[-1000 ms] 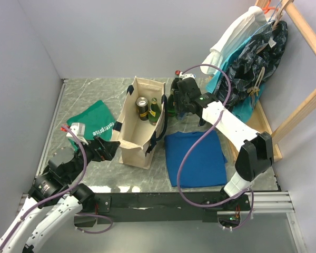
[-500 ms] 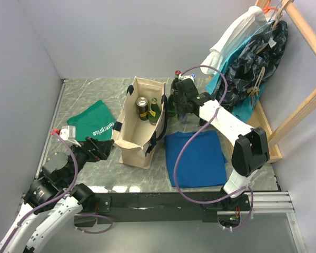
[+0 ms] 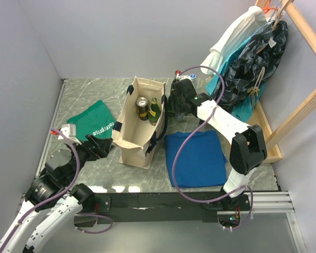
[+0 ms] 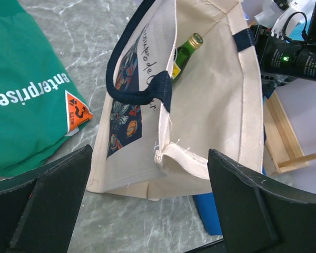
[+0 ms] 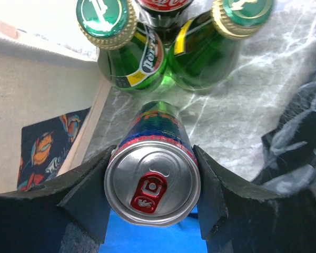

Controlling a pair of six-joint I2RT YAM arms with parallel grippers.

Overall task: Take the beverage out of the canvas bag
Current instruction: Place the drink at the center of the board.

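The cream canvas bag (image 3: 139,138) with navy handles stands open mid-table; a can (image 3: 142,108) and a green bottle (image 3: 154,109) stand inside. In the left wrist view the canvas bag (image 4: 216,105) shows that bottle's neck (image 4: 188,46). My right gripper (image 3: 179,105) is just right of the bag. In the right wrist view this gripper (image 5: 152,182) is shut on a blue, green and red beverage can (image 5: 154,132) with a red tab, held upright low over the marble. My left gripper (image 3: 101,146) is open and empty, a short way off the bag's near left corner; its fingers (image 4: 47,200) frame that corner.
Two green bottles (image 5: 124,50) (image 5: 218,45) and a cola bottle (image 5: 160,6) stand on the marble just beyond the held can. A green cloth (image 3: 95,125) lies left of the bag, a blue folded cloth (image 3: 196,158) lies right. A wooden rack with hanging clothes (image 3: 253,52) fills the back right.
My left gripper has drawn back from the bag toward the left. My right gripper has shifted slightly left and lower beside the bag, still holding the can.
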